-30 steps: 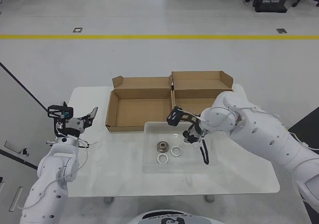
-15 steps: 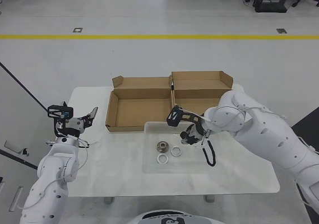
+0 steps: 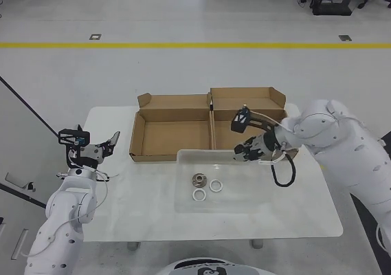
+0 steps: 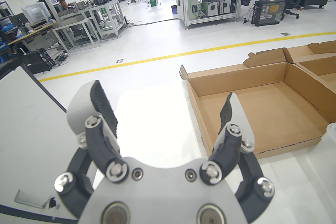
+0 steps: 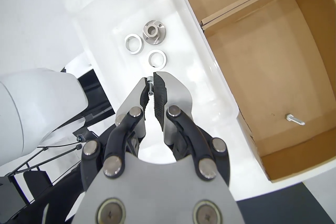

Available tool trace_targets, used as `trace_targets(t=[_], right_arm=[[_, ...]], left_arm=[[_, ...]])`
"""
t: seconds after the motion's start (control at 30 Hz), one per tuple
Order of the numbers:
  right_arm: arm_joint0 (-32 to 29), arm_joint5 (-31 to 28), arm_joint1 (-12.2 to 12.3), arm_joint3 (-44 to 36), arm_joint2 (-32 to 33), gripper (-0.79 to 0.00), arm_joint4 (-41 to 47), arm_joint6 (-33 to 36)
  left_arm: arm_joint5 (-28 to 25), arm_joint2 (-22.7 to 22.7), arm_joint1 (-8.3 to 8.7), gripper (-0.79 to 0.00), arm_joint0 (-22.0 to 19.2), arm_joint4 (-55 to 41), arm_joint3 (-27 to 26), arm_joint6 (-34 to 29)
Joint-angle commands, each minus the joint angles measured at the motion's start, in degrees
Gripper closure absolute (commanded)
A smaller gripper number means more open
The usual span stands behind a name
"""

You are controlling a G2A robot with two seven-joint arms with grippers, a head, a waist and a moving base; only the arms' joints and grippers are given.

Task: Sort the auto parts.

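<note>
My right gripper (image 5: 150, 85) is shut on a small silver bolt (image 5: 150, 86) and hangs above the clear tray's (image 5: 183, 7) edge nearest the boxes. From above, the right gripper (image 3: 240, 152) sits by the front wall of the right cardboard box (image 3: 250, 104). In the tray lie a flanged metal hub (image 5: 152, 32) and two metal rings (image 5: 134, 44) (image 5: 157, 58); the hub (image 3: 198, 181) and rings (image 3: 216, 185) also show from above. One bolt (image 5: 295, 120) lies inside the right box (image 5: 304, 33). My left gripper (image 4: 168, 109) is open and holds nothing, at the table's left side (image 3: 109, 142).
The left cardboard box (image 3: 171, 136) stands beside the right one at the table's back; its floor (image 4: 262, 109) is bare. A dark-edged white panel (image 3: 9, 130) leans off the table's left side.
My right gripper has risen out of the tray with the bolt and swung right and back to the right box's front wall. The left arm has kept still.
</note>
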Motion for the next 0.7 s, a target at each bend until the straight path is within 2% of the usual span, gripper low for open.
trace_targets(t=[0.0,0.27,0.67], right_arm=[[-0.6,-2.7,0.2,1.4,1.0,0.000,3.4,-0.2],[2.6,-7.6,0.2,4.5,-2.0,0.000,13.4,-4.1],[10.6,-12.2,1.3,6.1,-8.1,0.000,34.7,-8.7]], left_arm=[[0.0,0.0,0.00,-0.785,0.0,0.0,0.0,0.0],[0.0,0.0,0.00,-0.785,0.0,0.0,0.0,0.0],[0.0,0.0,0.00,-0.785,0.0,0.0,0.0,0.0]])
